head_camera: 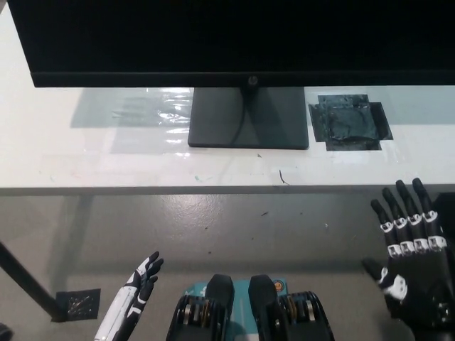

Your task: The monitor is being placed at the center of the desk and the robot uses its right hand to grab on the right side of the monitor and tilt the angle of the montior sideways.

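A black monitor (pixel 234 39) fills the top of the head view, its screen edge running across the white desk (pixel 92 160). Its dark rectangular base (pixel 249 117) stands on the desk near the middle. My black right hand (pixel 410 259) is at the lower right, below the desk's front edge and well away from the monitor, open with fingers spread and holding nothing. My white left hand (pixel 135 295) rests low at the lower left over the floor, open and holding nothing.
A dark taped patch (pixel 350 121) lies on the desk right of the base. A clear shiny film (pixel 142 110) lies left of the base. Grey floor (pixel 234 227) shows in front of the desk, with a dark desk leg (pixel 28 288) at the lower left.
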Controlling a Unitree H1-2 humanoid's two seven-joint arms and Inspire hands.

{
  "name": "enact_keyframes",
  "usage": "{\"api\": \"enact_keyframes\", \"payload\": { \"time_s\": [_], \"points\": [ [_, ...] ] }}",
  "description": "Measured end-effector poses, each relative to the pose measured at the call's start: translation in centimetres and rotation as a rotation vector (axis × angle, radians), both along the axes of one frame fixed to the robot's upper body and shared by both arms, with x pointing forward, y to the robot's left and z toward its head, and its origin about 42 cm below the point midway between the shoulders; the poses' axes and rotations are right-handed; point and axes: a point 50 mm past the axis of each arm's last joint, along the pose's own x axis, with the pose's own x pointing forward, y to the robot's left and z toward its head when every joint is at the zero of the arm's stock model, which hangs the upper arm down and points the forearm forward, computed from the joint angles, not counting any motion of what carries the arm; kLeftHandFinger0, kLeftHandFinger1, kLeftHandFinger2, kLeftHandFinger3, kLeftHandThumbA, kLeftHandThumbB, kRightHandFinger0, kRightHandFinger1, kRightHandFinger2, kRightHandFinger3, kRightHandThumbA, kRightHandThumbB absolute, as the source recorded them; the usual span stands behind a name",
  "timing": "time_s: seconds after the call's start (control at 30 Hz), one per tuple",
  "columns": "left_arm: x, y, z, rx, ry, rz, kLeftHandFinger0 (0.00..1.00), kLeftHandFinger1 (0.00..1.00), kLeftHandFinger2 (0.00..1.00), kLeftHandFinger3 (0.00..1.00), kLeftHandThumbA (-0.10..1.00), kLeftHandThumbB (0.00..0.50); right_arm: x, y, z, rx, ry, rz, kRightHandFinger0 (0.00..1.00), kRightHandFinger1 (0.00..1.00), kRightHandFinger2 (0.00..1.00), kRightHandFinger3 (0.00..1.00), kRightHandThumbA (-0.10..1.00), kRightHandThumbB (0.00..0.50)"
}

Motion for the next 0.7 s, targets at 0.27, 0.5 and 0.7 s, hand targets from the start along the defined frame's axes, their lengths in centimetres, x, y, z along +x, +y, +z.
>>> {"api": "enact_keyframes", "payload": {
  "time_s": [0.27, 0.5, 0.7],
  "points": [
    [-0.1, 0.1, -0.2, 0.002, 0.009, 0.002, 1.0, 1.0, 1.0, 1.0, 1.0, 0.338, -0.7, 1.2, -1.1, -0.156, 0.025, -0.032, 1.0, 1.0, 1.0, 1.0, 1.0, 0.4],
    [-0.3, 0.1, -0.4, 0.002, 0.015, 0.003, 1.0, 1.0, 1.0, 1.0, 1.0, 0.34, 0.3, 1.1, -6.3, -0.331, 0.204, -0.044, 1.0, 1.0, 1.0, 1.0, 1.0, 0.403],
    [-0.4, 0.1, -0.4, 0.002, 0.017, 0.003, 1.0, 1.0, 1.0, 1.0, 1.0, 0.338, 1.4, 1.2, -10.6, -0.507, 0.336, -0.047, 1.0, 1.0, 1.0, 1.0, 1.0, 0.418]
  ]
}}
